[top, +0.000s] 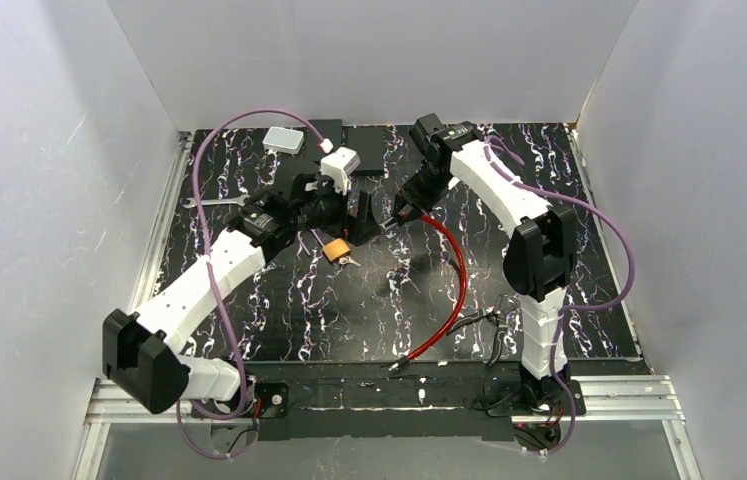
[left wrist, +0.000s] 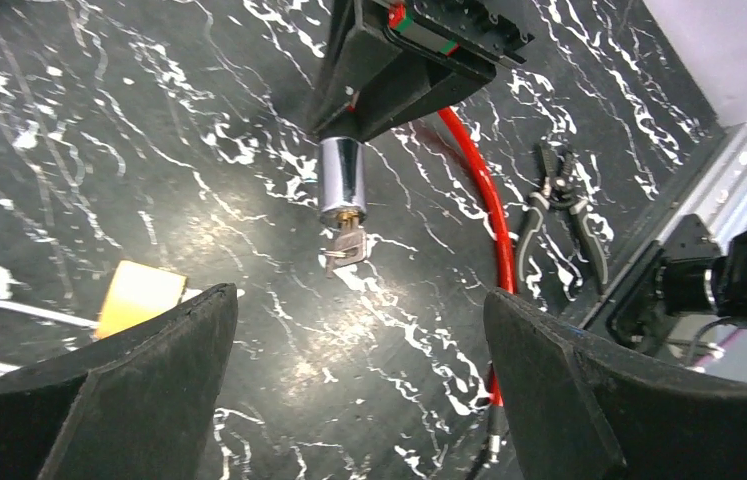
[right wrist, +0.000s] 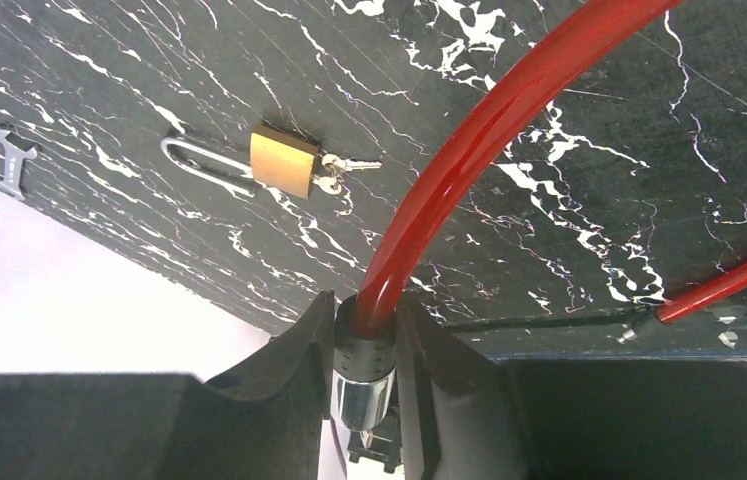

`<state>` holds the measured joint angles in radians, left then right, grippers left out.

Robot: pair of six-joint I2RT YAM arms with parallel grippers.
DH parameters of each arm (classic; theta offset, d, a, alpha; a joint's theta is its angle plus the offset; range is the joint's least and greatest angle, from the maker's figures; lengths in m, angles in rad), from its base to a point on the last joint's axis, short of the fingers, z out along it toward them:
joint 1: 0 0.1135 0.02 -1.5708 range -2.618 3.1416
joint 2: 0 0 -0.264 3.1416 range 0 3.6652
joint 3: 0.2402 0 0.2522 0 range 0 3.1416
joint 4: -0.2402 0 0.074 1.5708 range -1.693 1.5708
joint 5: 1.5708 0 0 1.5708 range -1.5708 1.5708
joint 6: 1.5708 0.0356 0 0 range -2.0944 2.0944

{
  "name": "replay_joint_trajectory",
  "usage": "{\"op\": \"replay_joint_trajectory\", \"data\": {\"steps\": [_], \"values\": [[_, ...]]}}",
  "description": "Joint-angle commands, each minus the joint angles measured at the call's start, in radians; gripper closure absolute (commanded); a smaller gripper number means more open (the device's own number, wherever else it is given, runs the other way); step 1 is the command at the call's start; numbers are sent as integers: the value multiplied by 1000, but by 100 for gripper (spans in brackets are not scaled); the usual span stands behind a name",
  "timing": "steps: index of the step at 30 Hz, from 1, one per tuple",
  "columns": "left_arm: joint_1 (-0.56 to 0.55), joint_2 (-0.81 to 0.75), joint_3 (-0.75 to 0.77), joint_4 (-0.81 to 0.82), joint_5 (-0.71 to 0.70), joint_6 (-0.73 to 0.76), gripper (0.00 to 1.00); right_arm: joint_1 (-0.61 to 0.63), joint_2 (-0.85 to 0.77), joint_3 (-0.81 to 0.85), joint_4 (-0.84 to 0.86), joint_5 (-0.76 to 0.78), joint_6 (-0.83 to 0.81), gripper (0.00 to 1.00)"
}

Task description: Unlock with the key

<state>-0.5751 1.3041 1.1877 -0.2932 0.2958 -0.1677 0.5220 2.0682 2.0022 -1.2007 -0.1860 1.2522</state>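
Observation:
My right gripper (right wrist: 366, 330) is shut on the chrome and black lock cylinder (right wrist: 364, 390) at the end of a red cable (right wrist: 469, 150), holding it above the table. In the left wrist view the cylinder (left wrist: 341, 180) points toward the camera, and a small key (left wrist: 346, 246) sticks out of its end. My left gripper (left wrist: 357, 300) is open, its fingers spread wide a short way in front of the key and touching nothing. From the top view the two grippers (top: 364, 215) (top: 404, 200) face each other at mid-table.
A brass padlock (right wrist: 284, 160) with its own keys lies on the black marbled table, left of the cable. Pliers (left wrist: 569, 215) lie near the front right. A small wrench (right wrist: 9, 165) lies at the left edge. A white box (top: 284, 140) and a black box (top: 364, 150) sit at the back.

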Motion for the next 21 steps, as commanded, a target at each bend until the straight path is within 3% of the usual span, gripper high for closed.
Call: {"op": "replay_joint_trajectory", "data": {"steps": [1,6,13,17,21], "values": [[6,55,47,60,96,-111,9,3,-44,48,17,29,-20,99],[9,154,71,114,153,-154,15,3,-55,37,35,33,-38,99],[12,269,69,163,196,-185,33,1,-65,40,60,19,-71,99],[12,298,79,169,178,-193,52,1,-65,54,97,17,-88,99],[13,293,81,173,104,-194,79,1,-61,69,164,2,-97,99]]}}
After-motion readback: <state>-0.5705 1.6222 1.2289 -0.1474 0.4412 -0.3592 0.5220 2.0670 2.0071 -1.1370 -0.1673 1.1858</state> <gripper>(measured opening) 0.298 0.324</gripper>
